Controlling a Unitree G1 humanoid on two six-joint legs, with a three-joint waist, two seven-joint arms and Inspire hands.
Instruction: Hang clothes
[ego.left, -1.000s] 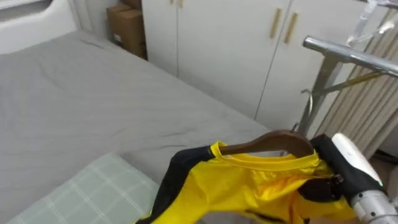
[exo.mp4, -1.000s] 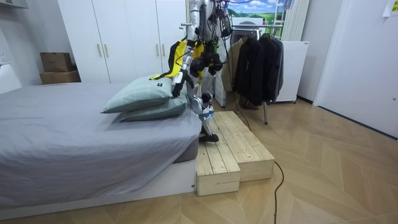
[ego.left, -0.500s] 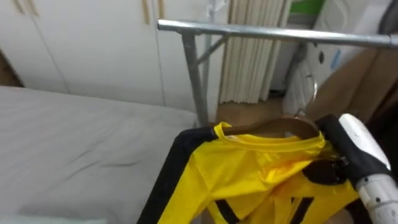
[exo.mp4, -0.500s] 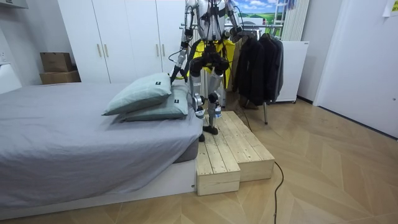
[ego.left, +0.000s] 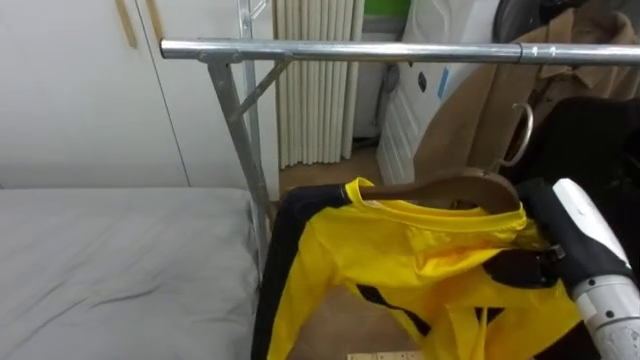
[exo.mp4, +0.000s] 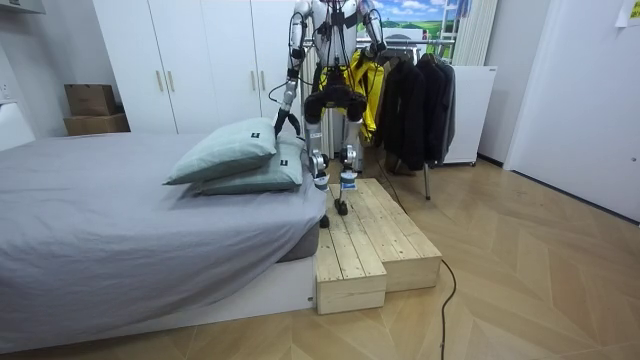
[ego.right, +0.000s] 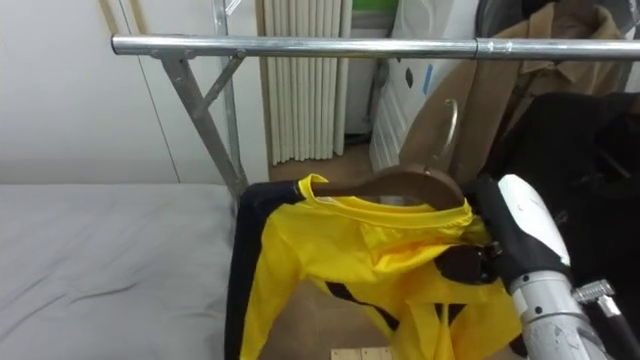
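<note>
— Where's the yellow shirt (ego.left: 400, 262)?
— On its wooden hanger (ego.left: 450, 188) at 5 o'clock, below the rail (ego.left: 380, 50)
— Right robot hand (ego.left: 515, 272)?
— At the shirt's collar; closed, holding the hanger

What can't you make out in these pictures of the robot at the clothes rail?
Right hand, eye views: folds of the yellow shirt cover how it holds the wooden hanger.
Shirt's lower part, eye views: cut off by the bottom edge.
Left hand, room view: too small to read its state.
Metal rail, eye views: its right end runs past the picture's edge.
</note>
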